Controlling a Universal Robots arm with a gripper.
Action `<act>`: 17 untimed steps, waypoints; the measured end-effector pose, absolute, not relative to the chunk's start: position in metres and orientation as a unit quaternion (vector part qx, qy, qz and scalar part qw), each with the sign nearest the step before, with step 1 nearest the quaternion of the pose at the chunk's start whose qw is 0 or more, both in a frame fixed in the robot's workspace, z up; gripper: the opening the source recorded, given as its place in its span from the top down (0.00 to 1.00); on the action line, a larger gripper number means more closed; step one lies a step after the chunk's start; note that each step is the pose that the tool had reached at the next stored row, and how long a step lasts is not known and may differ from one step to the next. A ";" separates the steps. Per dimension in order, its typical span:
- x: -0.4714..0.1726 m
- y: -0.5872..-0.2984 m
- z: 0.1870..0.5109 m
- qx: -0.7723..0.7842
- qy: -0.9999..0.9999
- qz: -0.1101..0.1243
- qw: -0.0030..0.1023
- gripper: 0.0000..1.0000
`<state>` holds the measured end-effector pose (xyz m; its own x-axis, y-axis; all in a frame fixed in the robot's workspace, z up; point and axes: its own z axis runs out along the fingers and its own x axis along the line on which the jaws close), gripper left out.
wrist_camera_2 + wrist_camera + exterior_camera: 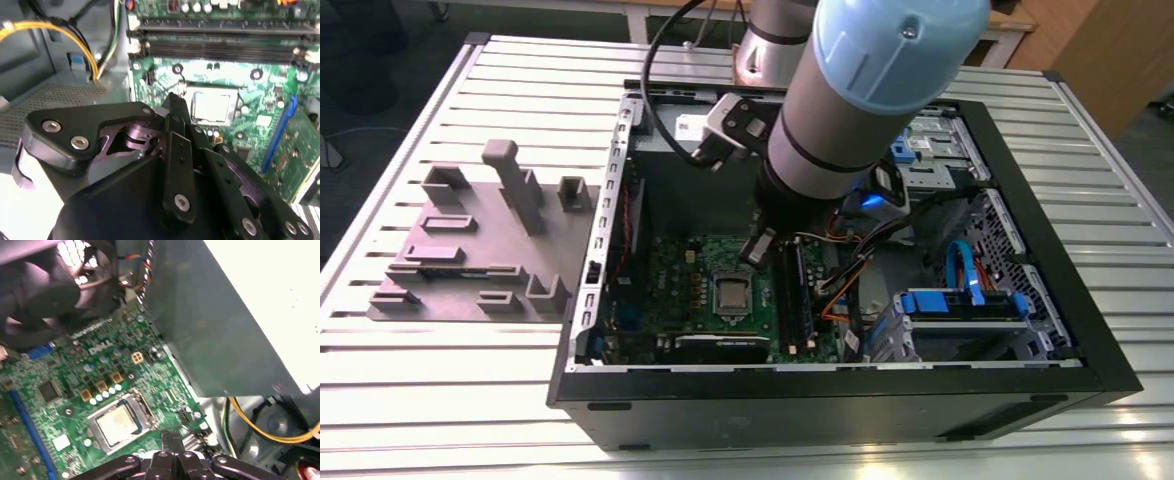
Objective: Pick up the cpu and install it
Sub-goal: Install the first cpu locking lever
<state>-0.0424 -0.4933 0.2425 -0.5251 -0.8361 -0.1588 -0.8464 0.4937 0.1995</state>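
Matt silvery metal cpu (119,422); glossy green circuit board (60,370); matt black gripper (175,100); ribbed metal table (454,400).

Slatted alu table (454,400), dark floor (387,90), wood cabinet (1101,50) behind.

Table (400,400): tray (467,290) near the exterior view's left edge; open computer case (854,415) across middle and right, tray just beside case wall. Inside case: circuit board (687,260) on floor, the exterior view's left half; drive cage (921,335) in near right corner. Cpu (731,292) seated in socket at board centre. Memory slots (797,290) just right of socket. Gripper (758,250) inside case, over board, just behind cpu, apart from it.
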 end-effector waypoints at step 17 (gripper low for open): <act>-0.032 -0.482 0.234 -0.485 0.856 0.173 0.047 0.90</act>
<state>-0.0319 -0.4822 0.2336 -0.5252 -0.8140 -0.2480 -0.8464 0.4694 0.2516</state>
